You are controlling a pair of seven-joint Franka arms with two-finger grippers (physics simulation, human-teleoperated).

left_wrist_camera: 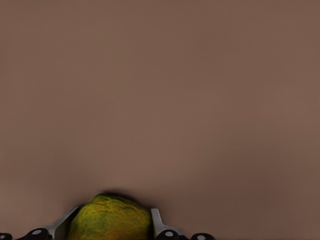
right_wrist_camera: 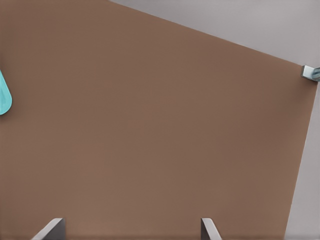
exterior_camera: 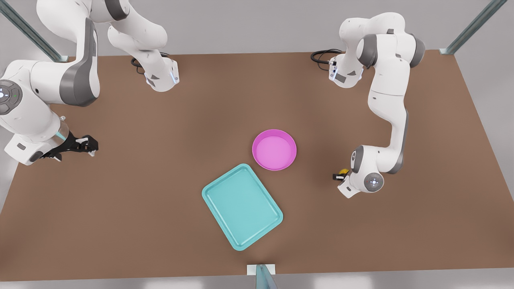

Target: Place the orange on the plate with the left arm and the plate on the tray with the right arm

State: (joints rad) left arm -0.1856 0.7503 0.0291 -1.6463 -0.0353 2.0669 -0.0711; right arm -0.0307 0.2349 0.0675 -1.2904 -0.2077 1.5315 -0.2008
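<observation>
In the front view, the orange (exterior_camera: 342, 171) is being glimpsed as a yellow speck at the left gripper (exterior_camera: 339, 176), which is being held low over the brown table (exterior_camera: 160, 180) at the front view's right. The magenta plate (exterior_camera: 274, 149) is lying toward the front view's left of that gripper, near it but apart, with its dish bare; the turquoise tray (exterior_camera: 242, 206) is resting just beside the plate, nearer the camera, its long axis running diagonally. The right gripper (exterior_camera: 89, 146) is being kept waiting at the front view's left edge, well apart from both plate and tray.

In the left wrist view, the orange (left_wrist_camera: 110, 220) is being bracketed by the two fingers (left_wrist_camera: 159, 222), one against each side; a grip on the fruit is being judged likely. Bare table is being seen ahead, so the carry toward the plate is judged to be the coming move.

In the right wrist view, the fingertips (right_wrist_camera: 209, 229) are being held wide apart with nothing between them, and a corner of the tray (right_wrist_camera: 4, 97) is being caught at the frame's edge.
</observation>
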